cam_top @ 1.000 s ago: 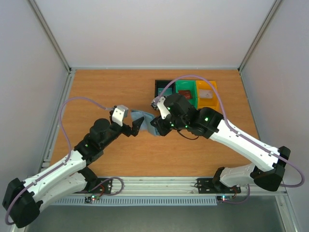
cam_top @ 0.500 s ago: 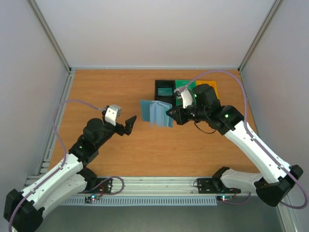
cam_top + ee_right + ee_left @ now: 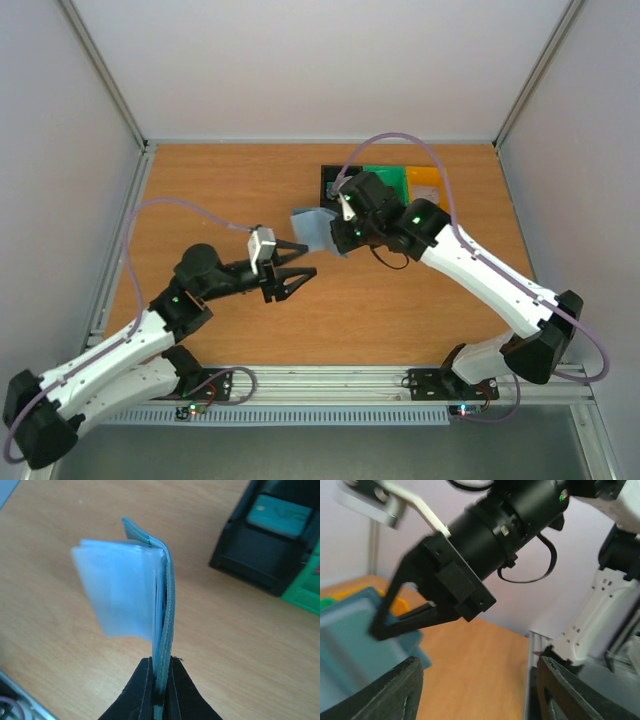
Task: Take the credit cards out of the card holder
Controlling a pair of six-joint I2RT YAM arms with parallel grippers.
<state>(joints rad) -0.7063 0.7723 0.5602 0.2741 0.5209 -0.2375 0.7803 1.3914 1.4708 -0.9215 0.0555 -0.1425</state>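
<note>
My right gripper [image 3: 337,238] is shut on the blue-grey card holder [image 3: 312,227] and holds it above the table. In the right wrist view the holder [image 3: 165,615] stands edge-on between my shut fingers [image 3: 142,692], with a pale blue inner flap [image 3: 120,587] fanned to the left. My left gripper [image 3: 304,265] is open and empty, just below and left of the holder. In the left wrist view [image 3: 480,690] it faces the holder [image 3: 347,640] and the right gripper's fingers [image 3: 405,622]. No red credit card shows.
A black bin [image 3: 333,184], a green bin [image 3: 388,178] and a yellow bin [image 3: 426,183] stand at the back, partly behind my right arm. The black bin [image 3: 265,550] holds a teal card-like item [image 3: 279,511]. The green bin's corner [image 3: 305,587] is beside it.
One second ago both grippers were at the holder, then they moved apart and it hung open from my right gripper. Now my right gripper still holds it and my left has moved right toward it.
</note>
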